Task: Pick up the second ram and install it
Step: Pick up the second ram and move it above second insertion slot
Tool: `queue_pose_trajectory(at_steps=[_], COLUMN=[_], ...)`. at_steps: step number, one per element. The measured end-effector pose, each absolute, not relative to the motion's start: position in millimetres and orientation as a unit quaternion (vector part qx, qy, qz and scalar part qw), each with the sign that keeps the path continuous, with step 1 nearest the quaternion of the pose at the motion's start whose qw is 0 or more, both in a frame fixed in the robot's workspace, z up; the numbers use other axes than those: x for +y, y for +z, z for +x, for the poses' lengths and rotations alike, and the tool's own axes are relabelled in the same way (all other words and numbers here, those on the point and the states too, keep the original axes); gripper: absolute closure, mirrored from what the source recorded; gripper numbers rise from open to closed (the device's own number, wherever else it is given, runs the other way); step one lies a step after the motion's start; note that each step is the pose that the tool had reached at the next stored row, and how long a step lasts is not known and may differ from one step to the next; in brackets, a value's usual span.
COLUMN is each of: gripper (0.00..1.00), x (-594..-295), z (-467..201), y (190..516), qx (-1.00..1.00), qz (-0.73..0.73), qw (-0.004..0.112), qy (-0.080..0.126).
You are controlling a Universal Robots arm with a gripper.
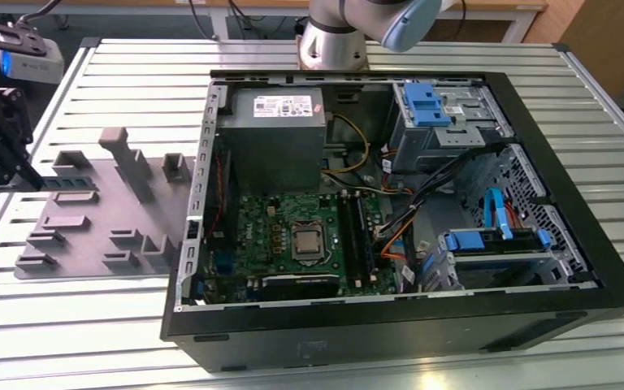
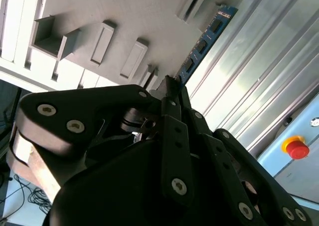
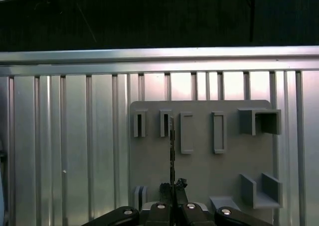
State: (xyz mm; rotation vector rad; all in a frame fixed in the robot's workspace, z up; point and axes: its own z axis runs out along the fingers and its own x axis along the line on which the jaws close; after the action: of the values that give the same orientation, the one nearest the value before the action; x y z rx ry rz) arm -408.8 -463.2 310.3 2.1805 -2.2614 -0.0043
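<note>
**Ram clamped in the gripper, over the tray**
The gripper (image 3: 172,187) is closed on the middle of the ram (image 3: 172,146), probably to leave its long edge free for a slot. The ram reaches edge-on over the tray (image 3: 199,161) toward the slotted blocks along one edge. Beyond is the table (image 3: 75,136) edge, with the case (image 1: 399,333) well apart.

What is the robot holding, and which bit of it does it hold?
The second ram, a long blue stick. The fingers of the gripper pinch it near the middle, and the rest sticks out on both sides of them.
</note>
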Motion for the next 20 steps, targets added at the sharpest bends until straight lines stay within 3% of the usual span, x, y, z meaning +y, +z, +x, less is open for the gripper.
queue_pose_trajectory(at_steps=[20], gripper=[0.86], x=[-463.2], z=[-408.8], y=[322.3], qx=[-0.720], qz=[0.694], qw=[0.000], qy=[-0.001])
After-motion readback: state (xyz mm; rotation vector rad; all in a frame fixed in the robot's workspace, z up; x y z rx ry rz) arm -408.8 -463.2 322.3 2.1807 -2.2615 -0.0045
